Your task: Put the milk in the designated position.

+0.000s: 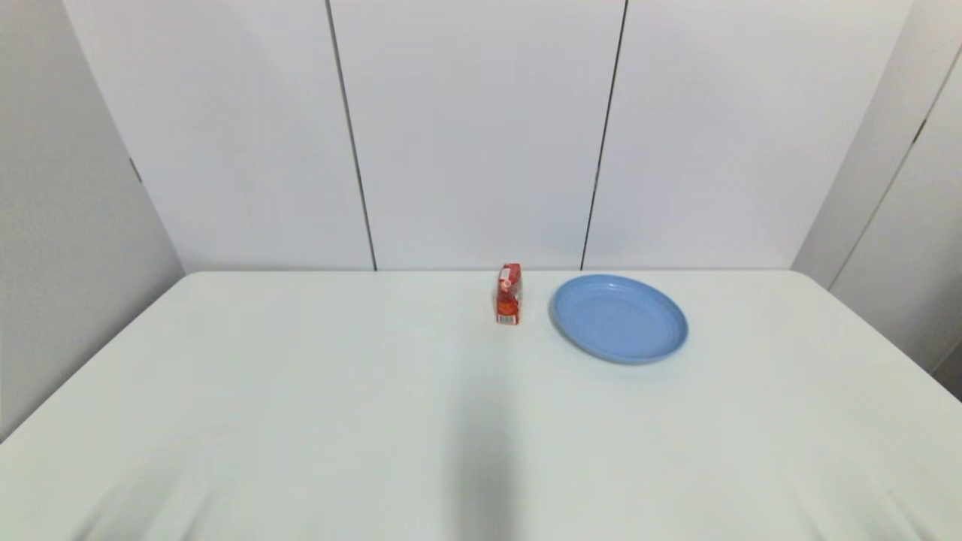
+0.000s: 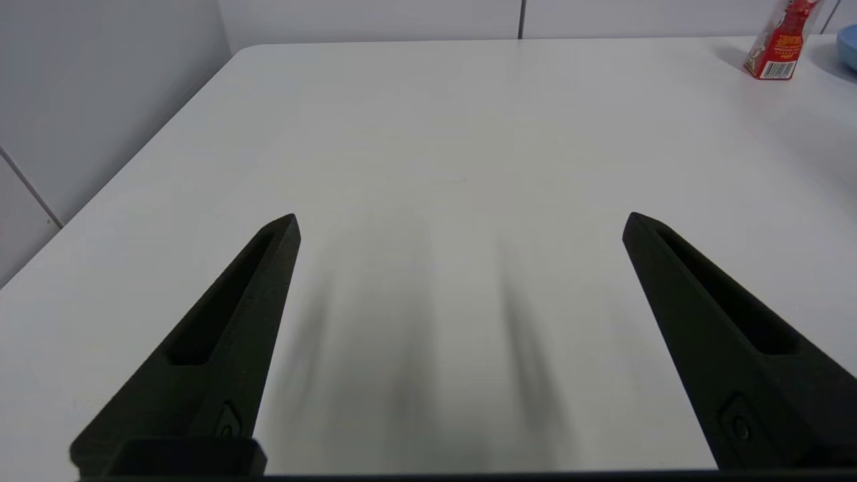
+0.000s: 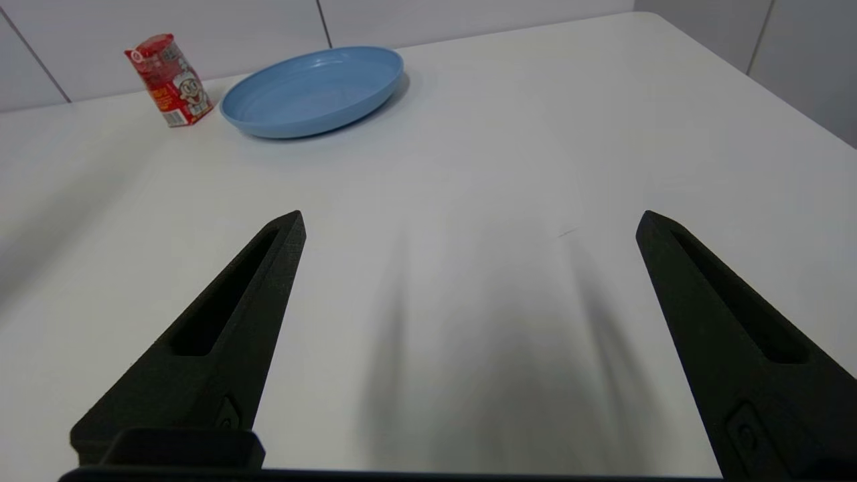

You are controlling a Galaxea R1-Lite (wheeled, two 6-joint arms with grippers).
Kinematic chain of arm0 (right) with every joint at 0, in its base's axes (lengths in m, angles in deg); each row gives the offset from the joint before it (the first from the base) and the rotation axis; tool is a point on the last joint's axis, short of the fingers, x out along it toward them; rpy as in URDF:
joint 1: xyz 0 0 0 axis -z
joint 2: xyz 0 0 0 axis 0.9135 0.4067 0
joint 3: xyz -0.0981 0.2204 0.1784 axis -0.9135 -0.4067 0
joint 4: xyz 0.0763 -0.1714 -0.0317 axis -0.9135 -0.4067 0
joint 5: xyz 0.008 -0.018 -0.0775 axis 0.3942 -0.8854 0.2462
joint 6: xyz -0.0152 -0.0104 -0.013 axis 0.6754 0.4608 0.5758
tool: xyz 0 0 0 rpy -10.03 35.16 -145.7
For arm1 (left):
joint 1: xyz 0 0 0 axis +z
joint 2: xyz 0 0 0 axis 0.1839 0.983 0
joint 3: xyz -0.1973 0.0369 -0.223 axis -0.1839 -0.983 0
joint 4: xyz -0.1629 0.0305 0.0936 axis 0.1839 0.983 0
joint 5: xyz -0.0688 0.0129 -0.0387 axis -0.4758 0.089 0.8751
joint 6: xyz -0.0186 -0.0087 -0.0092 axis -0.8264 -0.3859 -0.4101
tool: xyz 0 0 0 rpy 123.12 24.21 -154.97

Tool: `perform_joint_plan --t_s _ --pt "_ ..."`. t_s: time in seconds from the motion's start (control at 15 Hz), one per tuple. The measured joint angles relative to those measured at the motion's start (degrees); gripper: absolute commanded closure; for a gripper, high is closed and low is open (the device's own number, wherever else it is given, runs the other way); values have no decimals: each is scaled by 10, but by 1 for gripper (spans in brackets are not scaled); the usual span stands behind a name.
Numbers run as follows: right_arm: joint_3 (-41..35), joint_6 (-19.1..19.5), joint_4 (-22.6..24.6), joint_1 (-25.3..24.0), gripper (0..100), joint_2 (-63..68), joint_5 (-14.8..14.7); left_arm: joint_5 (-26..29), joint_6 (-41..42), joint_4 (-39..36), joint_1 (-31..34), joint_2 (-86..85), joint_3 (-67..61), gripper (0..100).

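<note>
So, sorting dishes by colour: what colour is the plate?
Plain light blue plate, clearest in the right wrist view.

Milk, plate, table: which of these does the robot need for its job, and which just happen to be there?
For the job:
milk, standing upright
left gripper, open
right gripper, open

Just there:
plate, beside the milk, maybe its target
table

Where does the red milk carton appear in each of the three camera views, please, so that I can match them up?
Head view: the milk carton stands upright near the table's far edge, just left of the blue plate.
Left wrist view: the carton is in the upper right corner, with only a sliver of the plate showing.
Right wrist view: the carton is at upper left, beside the plate.
Shared landmark: the blue plate.
</note>
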Motion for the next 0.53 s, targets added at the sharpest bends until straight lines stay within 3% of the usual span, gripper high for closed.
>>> perform_joint_plan --t_s 0.53 --pt "0 1 0 0 0 0 0 0 -1 0 0 0 0 0"
